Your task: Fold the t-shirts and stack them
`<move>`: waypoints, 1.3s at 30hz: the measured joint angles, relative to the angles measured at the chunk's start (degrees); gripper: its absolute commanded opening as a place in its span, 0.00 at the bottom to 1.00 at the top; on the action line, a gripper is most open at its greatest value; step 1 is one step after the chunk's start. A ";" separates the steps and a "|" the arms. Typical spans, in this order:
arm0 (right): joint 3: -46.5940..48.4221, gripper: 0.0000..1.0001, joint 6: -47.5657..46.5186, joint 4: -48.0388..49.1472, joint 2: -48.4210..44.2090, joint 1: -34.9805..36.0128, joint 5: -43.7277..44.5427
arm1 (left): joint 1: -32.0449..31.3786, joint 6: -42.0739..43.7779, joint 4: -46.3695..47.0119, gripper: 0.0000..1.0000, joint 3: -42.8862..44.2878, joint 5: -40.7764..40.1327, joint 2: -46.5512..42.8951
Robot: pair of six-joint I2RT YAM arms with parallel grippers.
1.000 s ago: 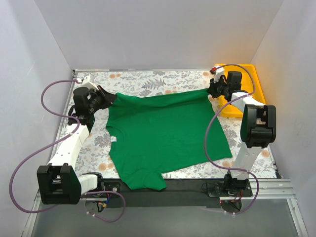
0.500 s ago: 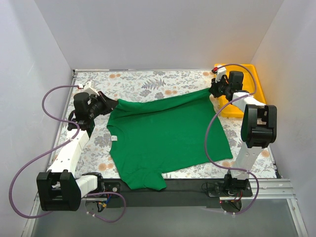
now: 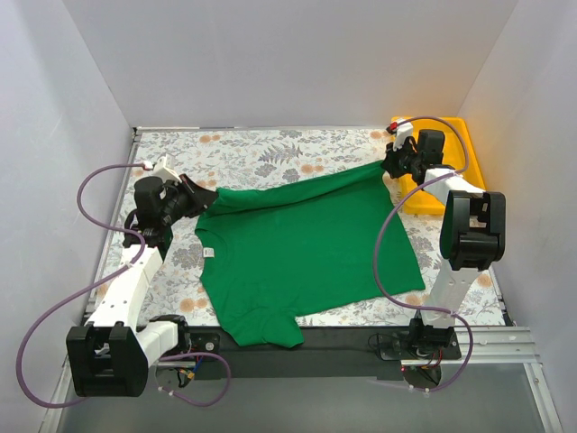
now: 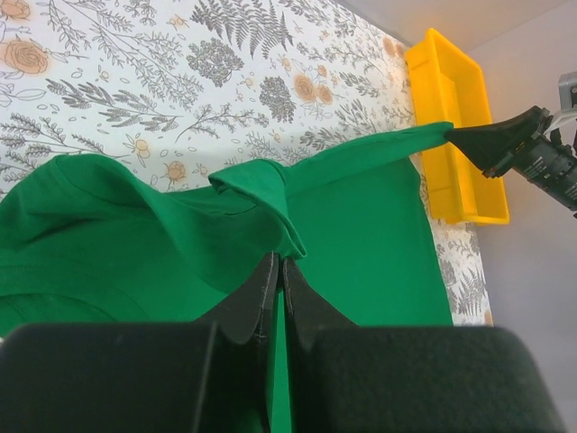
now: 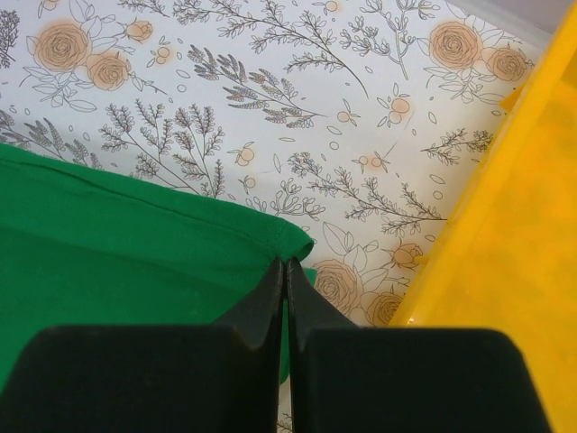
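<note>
One green t-shirt (image 3: pixel 302 248) lies spread over the flowered table, its near sleeve hanging over the front edge and a small white label (image 3: pixel 206 253) at its left side. My left gripper (image 3: pixel 204 197) is shut on the shirt's far left corner (image 4: pixel 270 194), which is lifted and folded over. At the far right, my right gripper (image 3: pixel 386 169) is shut on the other far corner (image 5: pixel 297 242). The far edge of the shirt (image 4: pixel 361 153) runs taut between the two grippers, raised off the cloth.
A yellow plastic tray (image 3: pixel 455 144) sits at the back right, just beyond the right gripper (image 5: pixel 286 266). White walls close in the table on three sides. Purple cables loop from both arms.
The left gripper has drawn its corner of the shirt toward the near side, slackening the far edge into a fold. The right gripper has barely moved.
</note>
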 measured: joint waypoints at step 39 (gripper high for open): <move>-14.34 0.45 -10.73 -2.82 -14.03 -2.69 -2.58 | -0.42 -1.46 -4.68 0.00 -6.62 2.01 -5.84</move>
